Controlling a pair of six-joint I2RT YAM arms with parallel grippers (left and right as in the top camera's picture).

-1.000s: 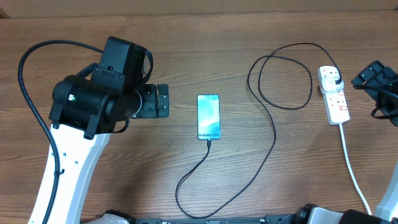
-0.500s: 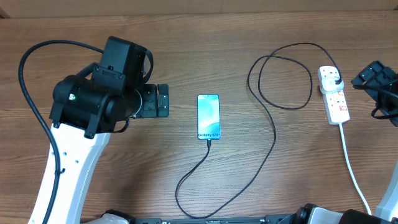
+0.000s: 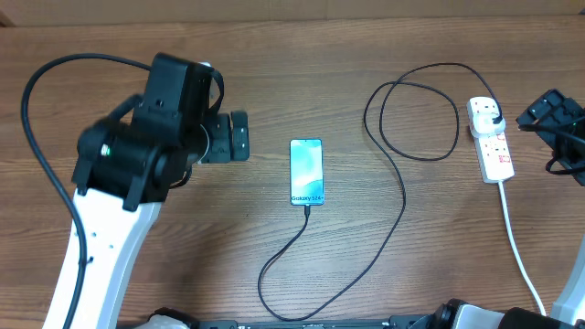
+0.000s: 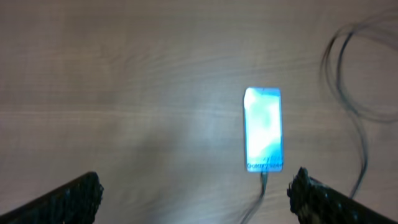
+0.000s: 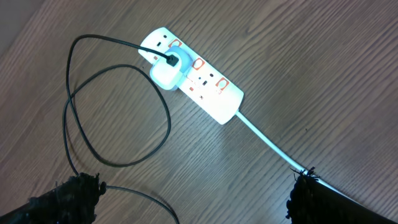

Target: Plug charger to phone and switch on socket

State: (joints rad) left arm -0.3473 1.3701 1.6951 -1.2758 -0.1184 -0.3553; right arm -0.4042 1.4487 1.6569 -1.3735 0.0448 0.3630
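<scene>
Both wide open: L gripper nr phone, R gripper nr socket

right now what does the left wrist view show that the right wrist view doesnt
Only the left wrist: the phone, lying flat with its screen lit. Only the right wrist: the socket with red switches, a white adapter plugged into it, and its thick white cord. Both: loops of the black charger cable and the wooden table.
</scene>
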